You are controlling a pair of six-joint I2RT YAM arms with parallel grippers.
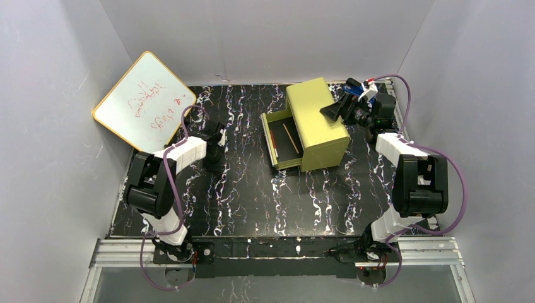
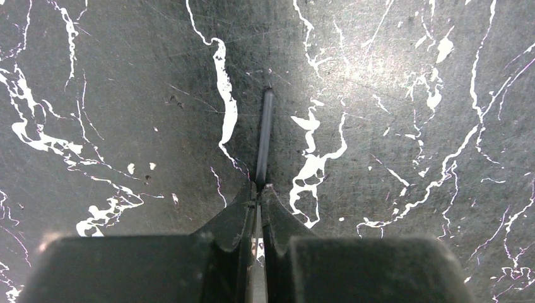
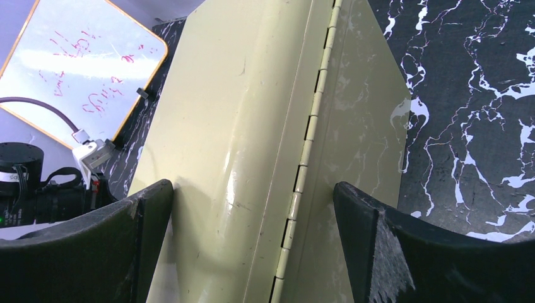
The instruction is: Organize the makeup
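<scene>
In the left wrist view a thin dark makeup stick (image 2: 265,132) lies on the black marbled table. My left gripper (image 2: 259,186) is shut on its near end. From above, that gripper (image 1: 213,158) points straight down at the table's left side and hides the stick. The yellow-green drawer box (image 1: 318,123) stands at the back. Its drawer (image 1: 279,120) is pulled out to the left, with a thin brown stick (image 1: 291,139) inside and a reddish one (image 1: 273,144) along its wall. My right gripper (image 3: 252,189) is open, its fingers straddling the box's hinged edge (image 3: 309,126).
A yellow-rimmed whiteboard (image 1: 144,101) with red scribbles leans against the back left wall and also shows in the right wrist view (image 3: 82,63). White walls close in the table on three sides. The right arm (image 1: 413,170) reaches along the right edge.
</scene>
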